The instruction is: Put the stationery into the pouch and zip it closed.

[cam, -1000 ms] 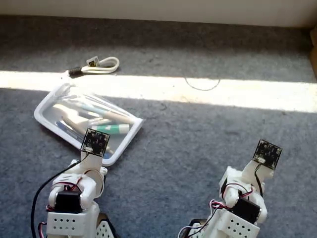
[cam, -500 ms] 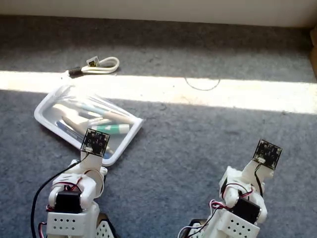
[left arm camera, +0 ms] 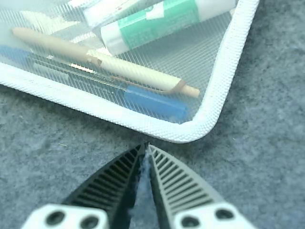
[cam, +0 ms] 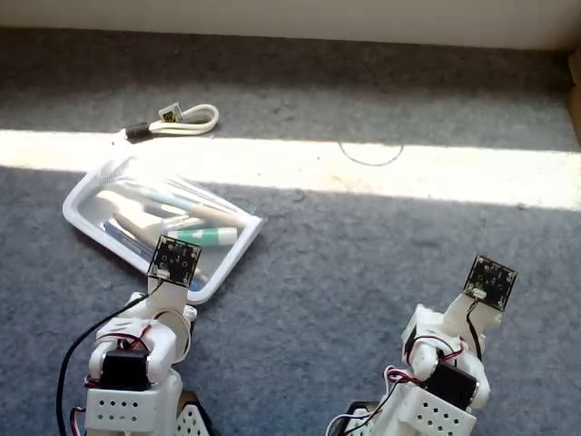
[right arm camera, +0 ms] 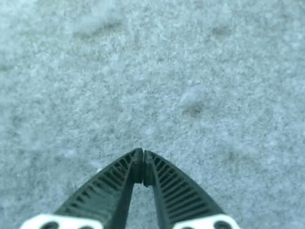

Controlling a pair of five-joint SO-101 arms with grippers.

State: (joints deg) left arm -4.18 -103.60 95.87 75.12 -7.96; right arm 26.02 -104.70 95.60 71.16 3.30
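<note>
The mesh pouch [cam: 234,261], holding the pens [left arm camera: 119,69], is laid diagonally toward the left side of the carpet [cam: 363,272], its near corner just beyond the shut tips of the left claw [left arm camera: 145,148]; the right claw [right arm camera: 143,155], likewise shut, is held well apart.
</note>
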